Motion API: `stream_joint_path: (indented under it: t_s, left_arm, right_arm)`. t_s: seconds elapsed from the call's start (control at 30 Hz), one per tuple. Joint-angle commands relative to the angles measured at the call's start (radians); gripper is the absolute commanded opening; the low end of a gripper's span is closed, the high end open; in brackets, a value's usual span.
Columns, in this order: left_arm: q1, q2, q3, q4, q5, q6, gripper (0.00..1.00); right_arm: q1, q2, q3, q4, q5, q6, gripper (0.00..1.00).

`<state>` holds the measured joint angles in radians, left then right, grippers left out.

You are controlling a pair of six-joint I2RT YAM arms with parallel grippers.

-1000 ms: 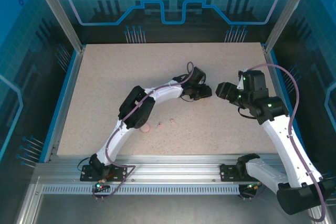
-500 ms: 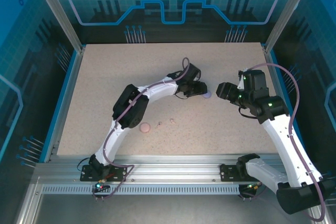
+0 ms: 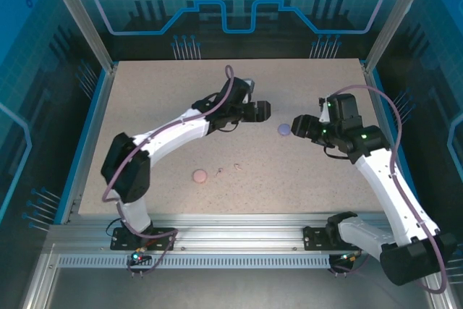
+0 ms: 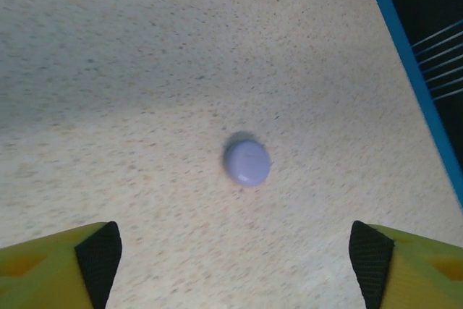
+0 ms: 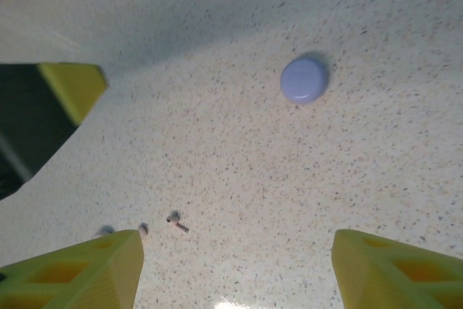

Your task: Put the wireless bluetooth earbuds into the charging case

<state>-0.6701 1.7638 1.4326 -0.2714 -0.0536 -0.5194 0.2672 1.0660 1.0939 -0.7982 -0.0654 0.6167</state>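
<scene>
Earbuds: loose on the table, beside the pink case; one lies flat, stem slanting in the right wrist view.
Left hand: spread, empty, near the purple case.
Right hand: spread, empty.

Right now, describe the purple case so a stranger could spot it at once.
On the speckled table, look right of centre, between the left hand and the right hand. A small round lavender case lies there, touched by neither. Its only lookalike, the pink case, sits nearer the front edge.
</scene>
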Motion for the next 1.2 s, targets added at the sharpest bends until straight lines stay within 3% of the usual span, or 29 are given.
stream_joint_path:
  t_s: [0.0, 0.2, 0.3, 0.4, 0.6, 0.93, 1.17]
  left_arm:
    - [0.028, -0.108, -0.118, 0.047, -0.077, 0.040, 0.98]
    - [0.102, -0.346, -0.382, 0.160, -0.119, 0.029, 0.99]
    - [0.176, -0.465, -0.482, 0.151, -0.174, -0.098, 0.99]
    - [0.273, -0.574, -0.537, 0.108, -0.125, -0.191, 0.99]
    - [0.383, -0.729, -0.599, 0.088, -0.076, -0.183, 0.99]
    - [0.576, -0.774, -0.613, 0.031, 0.013, -0.216, 0.99]
    - [0.693, -0.822, -0.657, 0.040, 0.063, -0.265, 0.99]
  right_arm:
    - [0.084, 0.034, -0.021, 0.019, -0.004, 0.001, 0.70]
    - [0.316, 0.142, -0.017, 0.053, 0.121, 0.084, 0.71]
    - [0.426, 0.222, 0.018, 0.056, 0.173, 0.120, 0.71]
    - [0.517, 0.309, 0.067, 0.058, 0.201, 0.141, 0.72]
    - [0.670, 0.523, 0.214, 0.035, 0.244, 0.173, 0.73]
    - [0.824, 0.995, 0.657, -0.200, 0.304, 0.171, 0.73]
    - [0.858, 1.201, 0.861, -0.280, 0.298, 0.225, 0.72]
